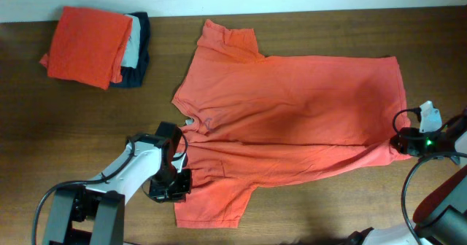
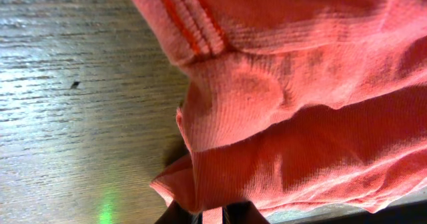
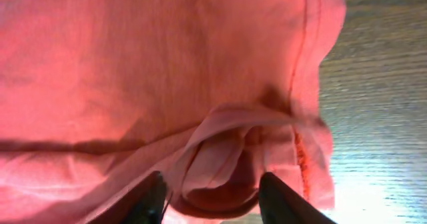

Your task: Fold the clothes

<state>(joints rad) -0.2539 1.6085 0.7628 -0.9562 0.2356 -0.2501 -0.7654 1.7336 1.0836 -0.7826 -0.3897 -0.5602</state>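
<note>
Overhead, a coral-red T-shirt [image 1: 292, 106] lies spread across a brown wooden table [image 1: 73, 143], collar to the left and hem to the right, with a lengthwise crease along its near side. Near the collar, the left gripper [image 2: 211, 216] is clenched on a pinch of the shirt's fabric. At the hem, the right gripper [image 3: 212, 199] is released, its fingers apart around a loose fold. A folded orange garment [image 1: 84, 47] sits far left.
</note>
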